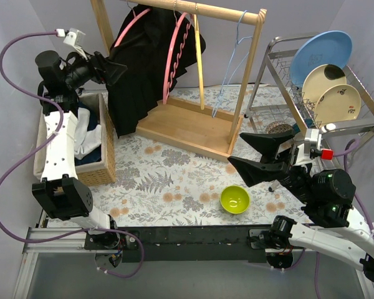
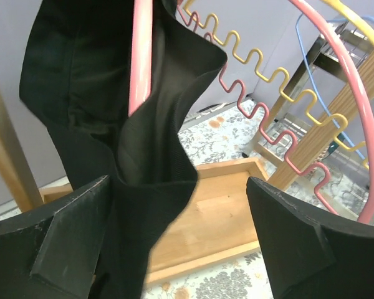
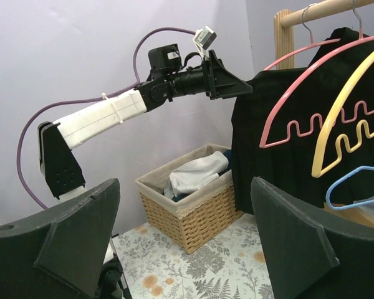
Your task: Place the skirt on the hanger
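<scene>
Black skirt (image 2: 143, 143), edge between wide-spread left fingers (image 2: 56, 246)

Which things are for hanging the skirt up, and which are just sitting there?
For the job: black skirt, pink hanger, wooden rack.
Just sitting there: green bowl, wicker basket, plates.

Robot lab cell dressed up like a home. Plain grey backdrop walls (image 1: 50, 18), robot arms (image 1: 56, 149) bolted to an aluminium rail (image 1: 56, 235) at the counter (image 1: 168, 180) edge, and a loose purple cable (image 3: 168, 28). Household props on the floral cloth: wooden garment rack (image 1: 187, 128) with pink hanger (image 1: 172, 62), wicker laundry basket (image 1: 106, 149), dish rack (image 1: 280, 47) with plates (image 1: 321, 81), green bowl (image 1: 235, 199).
</scene>
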